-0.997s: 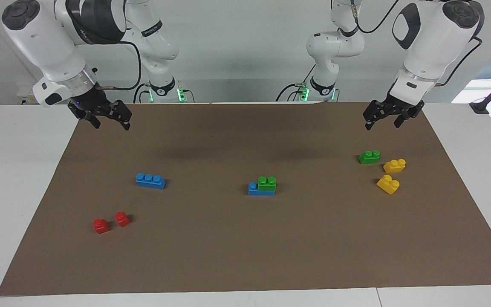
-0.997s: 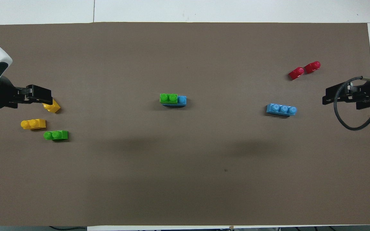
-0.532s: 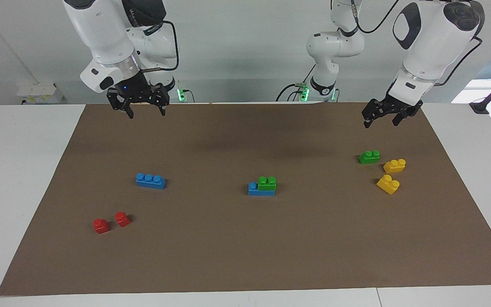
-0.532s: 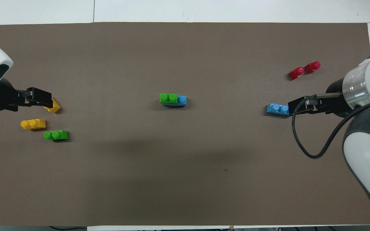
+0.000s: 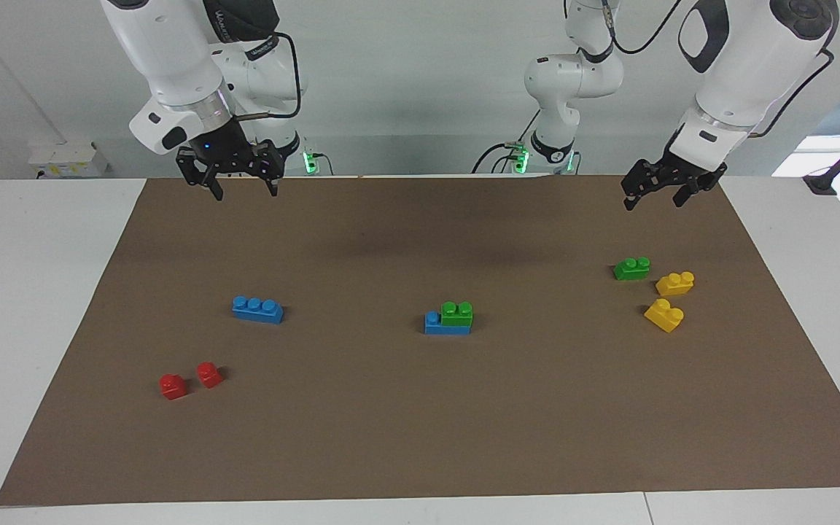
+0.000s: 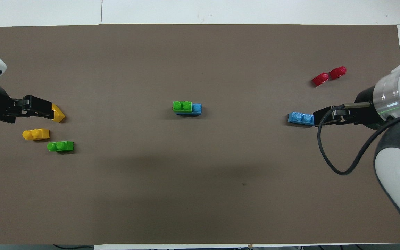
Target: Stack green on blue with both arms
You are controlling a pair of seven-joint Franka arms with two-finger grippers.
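Both tools wide open, empty, raised. Left tool [image 5: 652, 195] over the mat's left part, midway between front and back, near the loose green brick [image 5: 631, 268]; right tool [image 5: 238, 182] likewise midway, about above the loose blue brick [image 5: 257, 309]. One green-on-blue stack [image 5: 449, 318] at mid-worktop. Advice: descend square, pinch long sides, seat studs squarely.

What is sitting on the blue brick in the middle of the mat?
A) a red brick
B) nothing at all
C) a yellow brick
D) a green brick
D: a green brick sits on one end of the blue brick at the middle of the mat, leaving one blue stud bare.
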